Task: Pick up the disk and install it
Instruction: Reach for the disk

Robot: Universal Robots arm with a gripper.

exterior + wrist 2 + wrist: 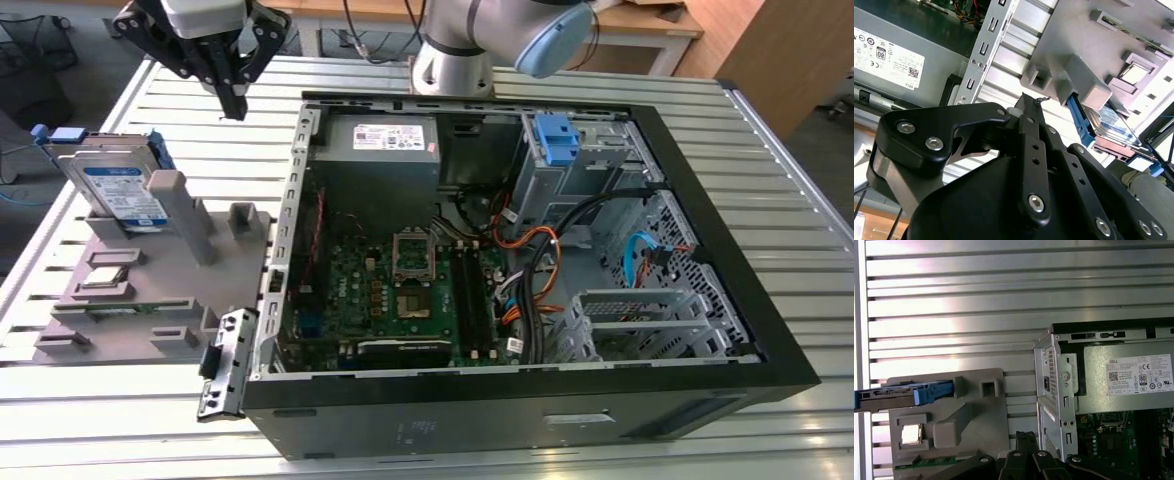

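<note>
Gripper [235, 106] clenched empty, fingertips together, hanging near the grey fixture [147, 300]. Disk [120, 190] stands on edge in a slot of that fixture, apart from the gripper. Open computer case [534, 405] lies beside the fixture.

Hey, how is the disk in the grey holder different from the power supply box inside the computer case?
The disk stands on edge in the grey holder outside the computer case; the power supply box lies flat, mounted in a corner of the case. The disk is slim and framed in blue plastic; the power supply box is a bulkier plain grey block. Both are metal with a white label.
</note>
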